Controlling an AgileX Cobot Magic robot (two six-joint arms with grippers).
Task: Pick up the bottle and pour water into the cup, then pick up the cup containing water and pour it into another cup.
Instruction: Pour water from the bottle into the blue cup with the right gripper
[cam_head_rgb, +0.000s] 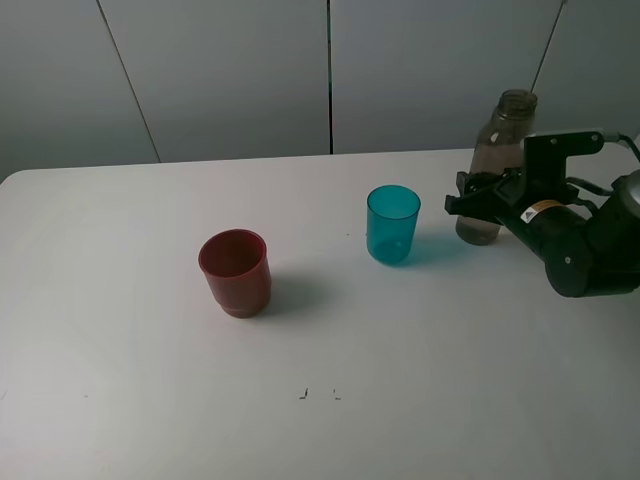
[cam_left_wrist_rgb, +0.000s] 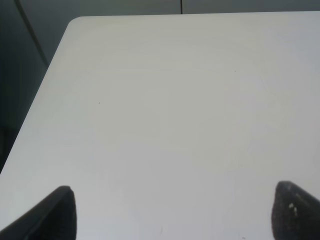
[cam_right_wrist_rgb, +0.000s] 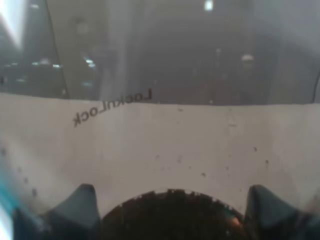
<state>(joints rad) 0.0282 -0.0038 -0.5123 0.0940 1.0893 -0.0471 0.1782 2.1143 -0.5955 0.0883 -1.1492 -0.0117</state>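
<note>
One tall smoky grey-brown translucent plastic bottle (cam_head_rgb: 503, 145) stands nr far-right corner of counter (cam_head_rgb: 120, 380). Right gripper (cam_head_rgb: 478, 202) is clamped on its lower body. Smooth, prob. slippery, so grip mid-body. Left gripper (cam_left_wrist_rgb: 175, 215) is wide open, empty.

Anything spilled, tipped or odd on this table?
Nothing stands out. The bottle, teal cup and red cup all stand upright on the table, no spill visible; the right gripper is shut on the bottle.

Right arm (cam_head_rgb: 572, 252) extended low, right fingers (cam_head_rgb: 468, 203) clamped; left fingers (cam_left_wrist_rgb: 52, 217) apart
</note>
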